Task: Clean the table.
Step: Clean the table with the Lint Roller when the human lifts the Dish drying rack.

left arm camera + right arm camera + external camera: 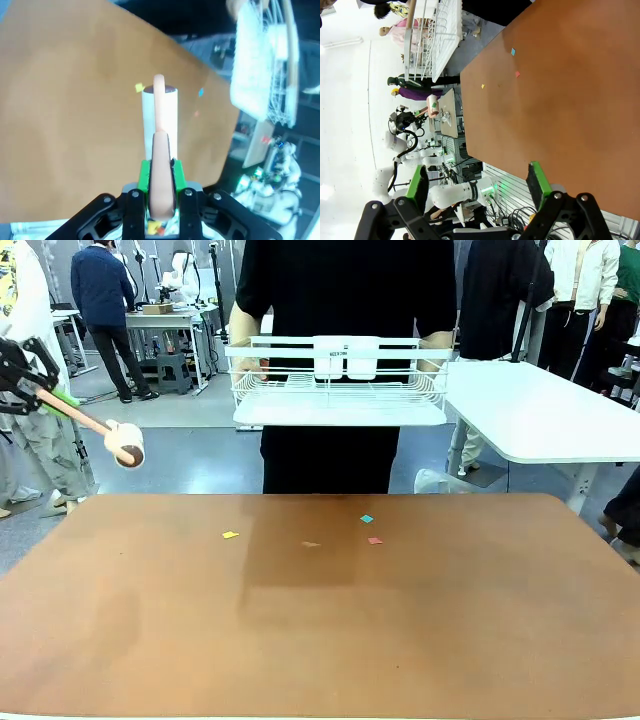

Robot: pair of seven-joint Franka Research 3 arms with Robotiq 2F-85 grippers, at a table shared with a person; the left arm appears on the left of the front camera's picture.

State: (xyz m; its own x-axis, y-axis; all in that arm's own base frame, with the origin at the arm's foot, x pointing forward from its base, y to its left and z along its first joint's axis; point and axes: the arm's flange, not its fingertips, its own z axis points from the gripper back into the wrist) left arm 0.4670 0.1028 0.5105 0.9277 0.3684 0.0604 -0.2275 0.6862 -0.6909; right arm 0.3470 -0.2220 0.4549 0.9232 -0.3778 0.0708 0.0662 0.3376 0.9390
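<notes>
The table (320, 640) has a reddish-brown top with small paper scraps near its far side: a yellow scrap (230, 535), a teal scrap (367, 519) and a red scrap (374, 540). My left gripper (50, 395) hangs above the far-left corner, shut on the peach handle of a lint roller (127, 445). In the left wrist view the gripper (161, 172) clamps that handle, and the white roll (160, 115) points down toward the table (75, 125), clear of it. My right gripper (477, 182) stands open above the table (570, 100), holding nothing.
A person in black stands at the far edge holding a white wire rack (340, 380) with both hands, above the table's far side. A white-topped table (540, 410) stands at the back right. Other people stand farther off.
</notes>
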